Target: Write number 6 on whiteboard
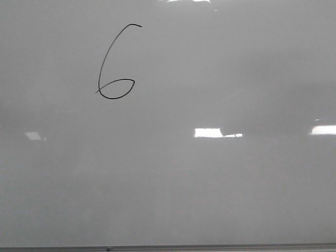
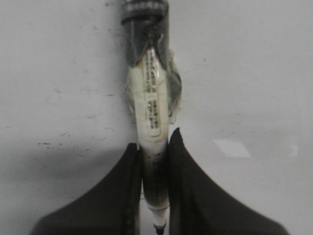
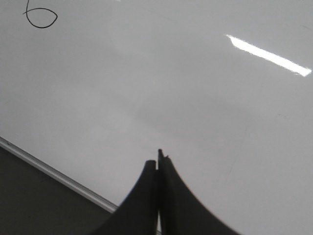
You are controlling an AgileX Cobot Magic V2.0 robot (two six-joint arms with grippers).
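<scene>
- Looking forward in the front view, the whiteboard [image 1: 220, 189] fills nearly the whole picture, glossy grey-white, with a thin dark edge strip along the near side and bright rectangular light reflections [image 1: 208, 133] across its middle. The number 6 [image 1: 116, 65] sits in the upper left part of the board: a thin black line with a tall slanted stem and a small flattened oval loop at its foot. No arm or claw shows in this view.
- In the left wrist view, the left claw [image 2: 155, 147] is clamped on a marker [image 2: 150, 105], its two dark fingers [image 2: 188, 171] pressing the pale barrel from either side. The barrel carries a printed label and is wrapped in clear crinkled film; its far end is dark. The board surface behind it shows faint scuffs and smudges.
- In the right wrist view, the right claw [image 3: 157, 164] is closed with its fingers pressed together and nothing between them. It hangs over the board near the edge strip [image 3: 54, 174]. The loop of the 6 shows far off in the corner, well apart from the claw, and a long bright glare streak [image 3: 268, 55] crosses the surface.
</scene>
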